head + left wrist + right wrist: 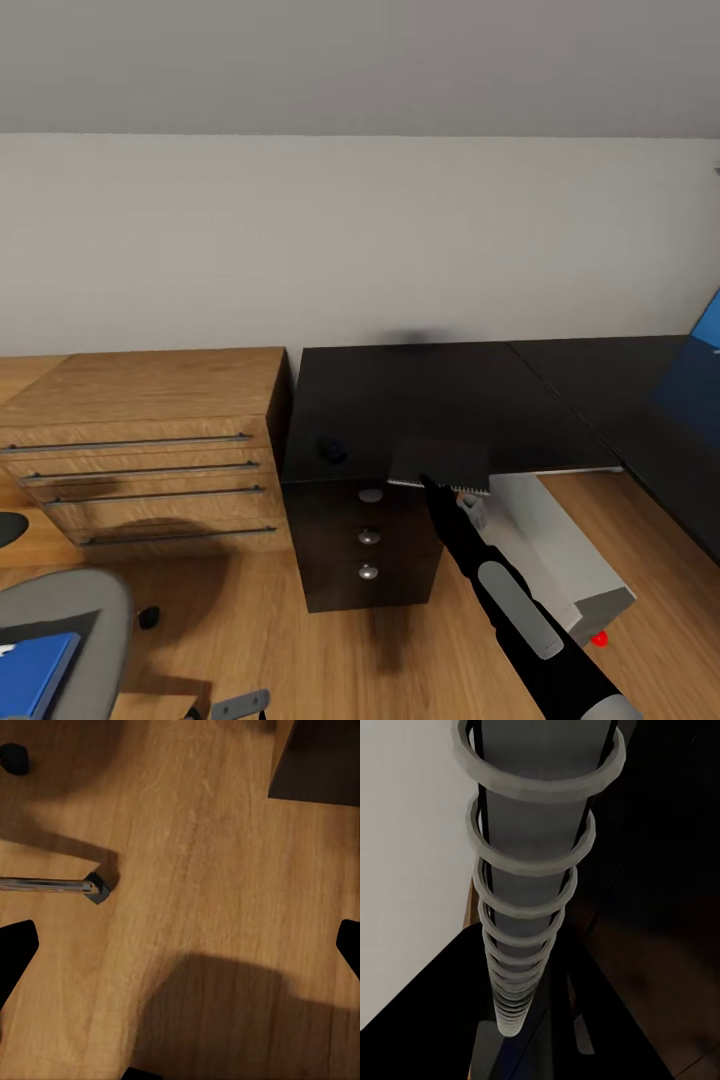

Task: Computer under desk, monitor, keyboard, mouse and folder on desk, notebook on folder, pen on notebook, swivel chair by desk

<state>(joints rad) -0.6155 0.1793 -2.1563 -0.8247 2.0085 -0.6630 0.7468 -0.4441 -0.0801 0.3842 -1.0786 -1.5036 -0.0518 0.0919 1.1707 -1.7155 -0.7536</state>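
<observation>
Notebook [440,463] is held in the air at front edge of desk [420,390], your right gripper [428,484] clenched on its spiral-bound edge. Right wrist view: spiral coil close up. Mouse [330,449] on desk just left of notebook. Computer [560,560] on floor under desk. Folder [35,672] on swivel chair [75,610]. Left gripper [180,945]: fingers spread wide over wood floor [202,832].
</observation>
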